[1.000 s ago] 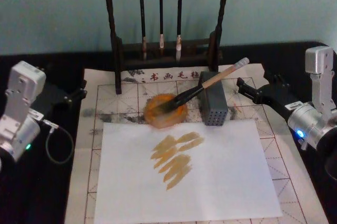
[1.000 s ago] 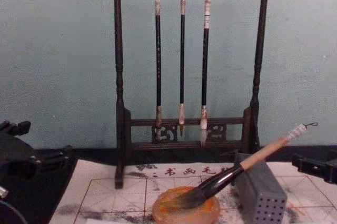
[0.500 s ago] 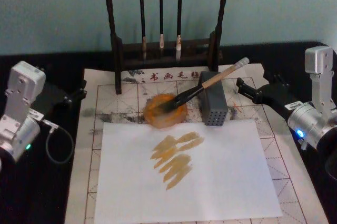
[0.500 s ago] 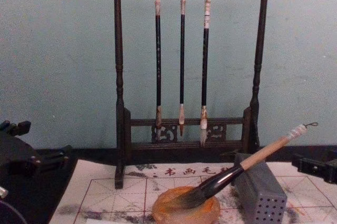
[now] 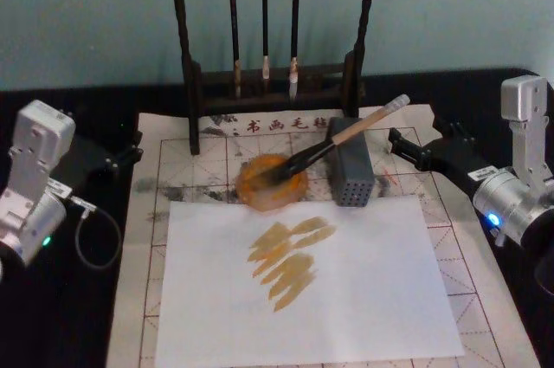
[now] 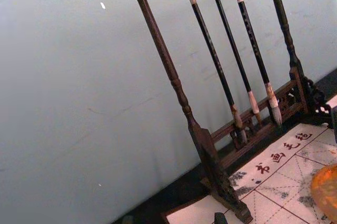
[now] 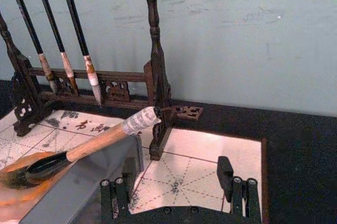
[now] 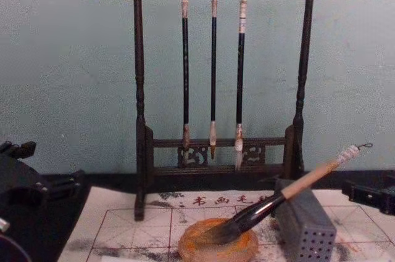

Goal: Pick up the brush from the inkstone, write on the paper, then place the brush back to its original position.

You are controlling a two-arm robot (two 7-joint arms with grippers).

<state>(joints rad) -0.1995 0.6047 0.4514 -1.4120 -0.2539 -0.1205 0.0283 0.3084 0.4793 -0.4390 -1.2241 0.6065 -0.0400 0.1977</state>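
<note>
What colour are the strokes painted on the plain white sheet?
The strokes on the plain white sheet are golden-brown, an ochre tone; the head view shows them best.

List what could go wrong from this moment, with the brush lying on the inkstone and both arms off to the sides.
1. The brush only leans across the grey block, bristles in the inkstone; a nudge from the open right gripper close to its cap could roll it off.
2. Wet bristles might drip onto the paper, which already carries strokes.
3. The brush rack stands just behind; a high lift may clip it.
</note>
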